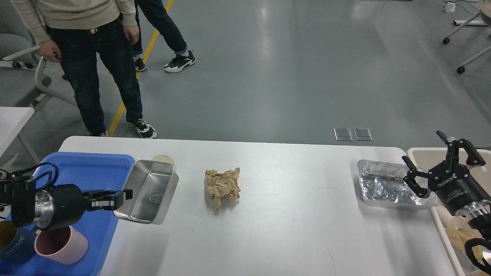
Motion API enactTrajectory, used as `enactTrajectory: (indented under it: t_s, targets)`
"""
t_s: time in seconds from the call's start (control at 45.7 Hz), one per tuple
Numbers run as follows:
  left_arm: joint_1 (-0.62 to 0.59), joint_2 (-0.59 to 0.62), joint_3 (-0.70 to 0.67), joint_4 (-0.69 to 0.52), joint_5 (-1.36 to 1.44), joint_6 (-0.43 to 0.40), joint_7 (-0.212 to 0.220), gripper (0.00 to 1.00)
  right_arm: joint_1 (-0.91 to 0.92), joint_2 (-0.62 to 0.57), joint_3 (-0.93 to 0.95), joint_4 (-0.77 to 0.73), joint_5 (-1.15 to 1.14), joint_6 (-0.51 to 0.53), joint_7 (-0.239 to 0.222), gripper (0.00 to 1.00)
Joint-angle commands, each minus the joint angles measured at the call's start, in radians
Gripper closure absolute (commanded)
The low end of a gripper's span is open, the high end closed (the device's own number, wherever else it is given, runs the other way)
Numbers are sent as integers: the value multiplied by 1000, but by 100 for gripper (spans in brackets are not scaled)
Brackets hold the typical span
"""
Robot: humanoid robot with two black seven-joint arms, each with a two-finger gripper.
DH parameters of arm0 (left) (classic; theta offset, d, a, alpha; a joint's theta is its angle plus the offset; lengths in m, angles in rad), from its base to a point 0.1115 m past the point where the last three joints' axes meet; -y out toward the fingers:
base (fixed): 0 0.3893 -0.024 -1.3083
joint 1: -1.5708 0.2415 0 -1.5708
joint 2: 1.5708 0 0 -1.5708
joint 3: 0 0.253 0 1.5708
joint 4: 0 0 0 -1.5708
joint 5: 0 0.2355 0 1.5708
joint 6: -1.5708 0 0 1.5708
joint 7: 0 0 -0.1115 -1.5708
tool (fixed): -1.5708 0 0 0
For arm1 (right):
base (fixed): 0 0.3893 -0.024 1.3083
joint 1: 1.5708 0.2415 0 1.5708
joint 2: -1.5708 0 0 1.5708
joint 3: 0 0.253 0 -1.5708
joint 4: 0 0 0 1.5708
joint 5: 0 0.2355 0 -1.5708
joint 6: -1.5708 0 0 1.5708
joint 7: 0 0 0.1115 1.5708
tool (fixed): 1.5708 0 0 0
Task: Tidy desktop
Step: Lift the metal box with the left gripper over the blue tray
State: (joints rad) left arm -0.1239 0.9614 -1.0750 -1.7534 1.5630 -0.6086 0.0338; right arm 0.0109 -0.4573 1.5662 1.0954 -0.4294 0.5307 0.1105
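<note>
Left gripper [124, 197] is clamped on the left rim of a steel tin [147, 191], holding it lifted beside the blue tray [88, 168]. Tin looks rigid, light, slick; a rim pinch will likely let it tilt. Right gripper [441, 163] hangs with fingers spread, empty, just right of the foil tray [383, 186]. Desktop [291, 230] spreads below both grippers. Crumpled paper [223, 186] lies right of the tin: soft, featherlight, take it anywhere.

The dark blue mug [13, 245] at the near left corner of the blue tray [98, 168] carries the word "HOME" in pale letters. On the black body of the right gripper [441, 163], past the desk's right edge, white lettering reads "ROBOTIQ". The small emblem stamped in the steel tin [149, 191] is too small to read.
</note>
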Motion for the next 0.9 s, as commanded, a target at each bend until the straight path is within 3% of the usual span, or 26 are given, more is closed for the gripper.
enactTrajectory:
  t_s: [0.0,0.372,0.875]
  targets:
    - [0,86,-89,-3,-67,-14,-9,100,0,0,-2,0,0,0,0,0]
    - [3,166,-212,18,-138,-68,-28,100,0,-1,-6,1,0,0,-2,0]
    - [23,161,-209,291,-133,-51,-41,100,0,-1,-6,3,0,0,0,0]
